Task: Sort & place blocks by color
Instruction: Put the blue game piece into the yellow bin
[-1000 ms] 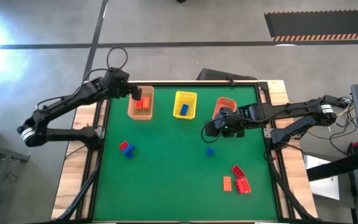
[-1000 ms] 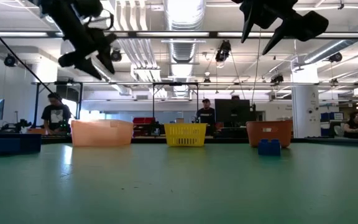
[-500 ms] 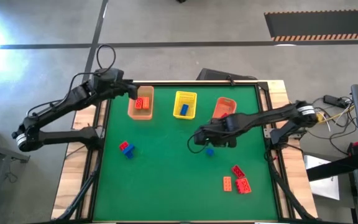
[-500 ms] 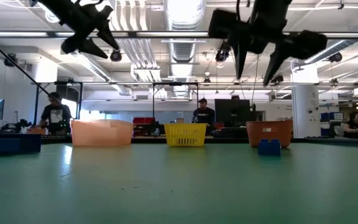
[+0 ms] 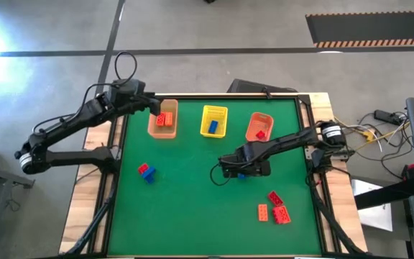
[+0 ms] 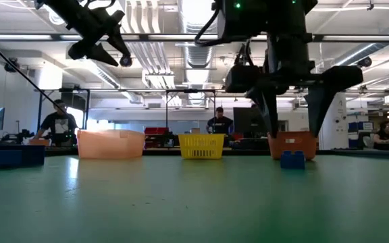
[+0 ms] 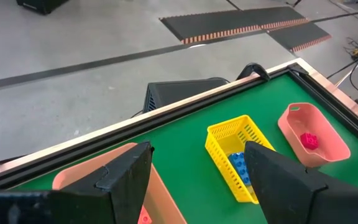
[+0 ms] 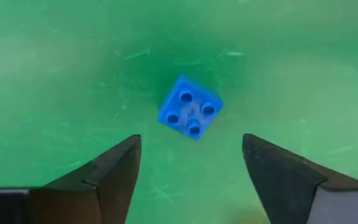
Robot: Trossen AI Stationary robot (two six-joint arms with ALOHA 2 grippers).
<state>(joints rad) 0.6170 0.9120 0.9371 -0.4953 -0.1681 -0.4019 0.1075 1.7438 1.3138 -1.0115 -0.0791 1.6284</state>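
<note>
I hold the right gripper (image 6: 292,131) wide open and empty above the blue block (image 8: 190,107). The block sits rotated to the fingers, so closing may pinch its corners and skid it. The left gripper (image 5: 152,107), open and empty, waits by the orange basket (image 5: 152,128).

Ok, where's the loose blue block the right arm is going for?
The blue block lies on the green mat right of centre, under the open right gripper, nearer than the red-orange basket.

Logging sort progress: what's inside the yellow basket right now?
The yellow basket holds one blue block, seen from above and in the left wrist view. Its mesh wall could hide anything beneath it.
</note>
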